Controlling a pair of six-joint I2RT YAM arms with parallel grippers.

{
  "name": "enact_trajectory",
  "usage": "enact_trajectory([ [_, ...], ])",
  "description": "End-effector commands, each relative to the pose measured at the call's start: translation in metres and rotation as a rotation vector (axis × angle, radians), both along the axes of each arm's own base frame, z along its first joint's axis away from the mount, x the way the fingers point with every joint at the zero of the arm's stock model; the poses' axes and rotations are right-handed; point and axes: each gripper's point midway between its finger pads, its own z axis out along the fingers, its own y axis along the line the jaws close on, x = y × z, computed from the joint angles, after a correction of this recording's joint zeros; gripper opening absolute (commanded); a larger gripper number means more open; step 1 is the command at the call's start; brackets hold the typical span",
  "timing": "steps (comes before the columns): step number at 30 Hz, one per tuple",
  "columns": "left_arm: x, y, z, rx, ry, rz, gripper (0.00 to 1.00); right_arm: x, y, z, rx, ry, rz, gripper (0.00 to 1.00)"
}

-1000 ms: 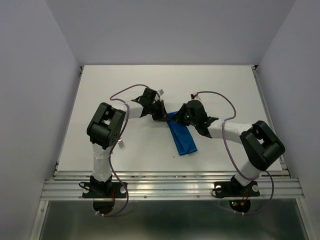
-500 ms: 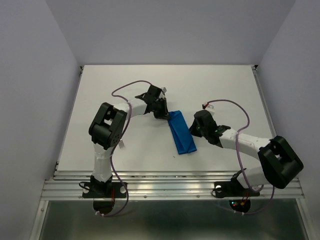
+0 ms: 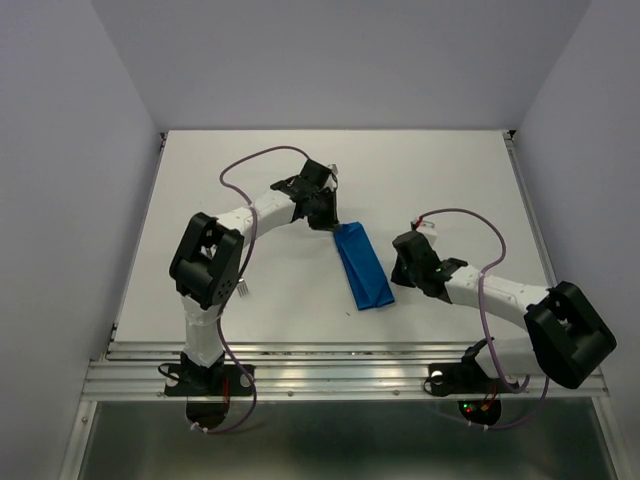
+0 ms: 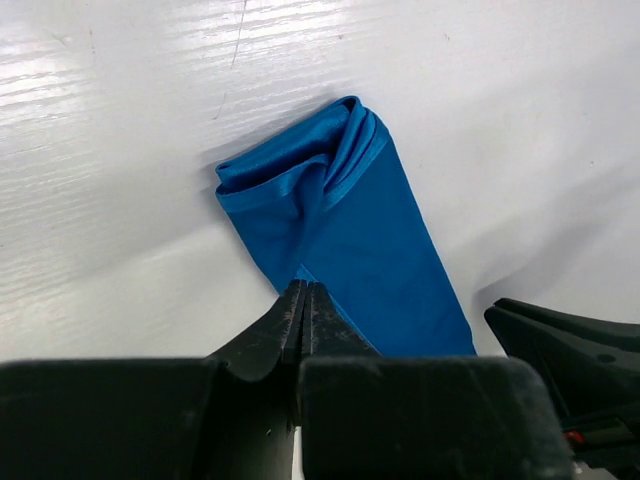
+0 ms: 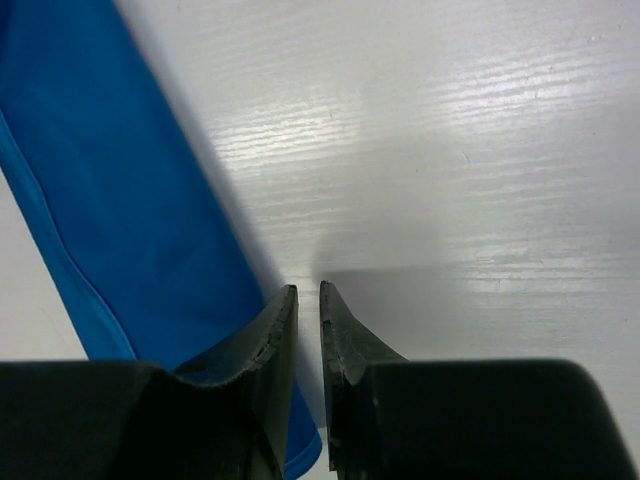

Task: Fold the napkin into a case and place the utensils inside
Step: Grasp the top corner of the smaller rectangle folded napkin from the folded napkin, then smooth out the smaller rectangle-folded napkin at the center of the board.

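While the case [image 3: 362,267] is lying as a narrow blue strip near the middle of the bench [image 3: 230,170], slanting from the far left toward the near right corner, the left gripper [image 4: 305,292] is sitting at its far end with fingers pressed fully together. Whether they are pinching cloth I cannot tell. The right gripper [image 5: 307,292] is pointing at bare bench just beside the strip's right-hand long edge, its fingers drawn almost together and holding nothing.
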Motion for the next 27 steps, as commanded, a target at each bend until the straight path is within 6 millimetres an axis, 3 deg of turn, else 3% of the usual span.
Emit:
enact_trajectory([
  [1, 0.004, 0.007, 0.044, 0.006, -0.093, 0.008, 0.11, -0.004, -0.003, -0.006, -0.032, 0.013, 0.015, 0.21],
  [5, -0.002, 0.014, 0.047, 0.018, -0.098, 0.022, 0.1, -0.006, -0.001, -0.01, -0.043, 0.03, 0.042, 0.2],
  [8, -0.014, 0.019, 0.036, 0.019, -0.068, 0.02, 0.0, -0.008, 0.006, -0.015, -0.025, 0.048, 0.074, 0.19],
  [15, -0.054, 0.02, -0.002, 0.003, 0.022, -0.017, 0.0, -0.01, 0.018, -0.018, 0.008, 0.058, 0.096, 0.18],
  [22, -0.081, 0.006, -0.016, -0.005, 0.066, -0.064, 0.0, -0.019, 0.034, -0.021, 0.01, 0.069, 0.119, 0.18],
  [27, -0.098, 0.005, -0.028, 0.0, 0.103, -0.086, 0.0, -0.021, 0.034, -0.021, -0.017, 0.074, 0.106, 0.18],
])
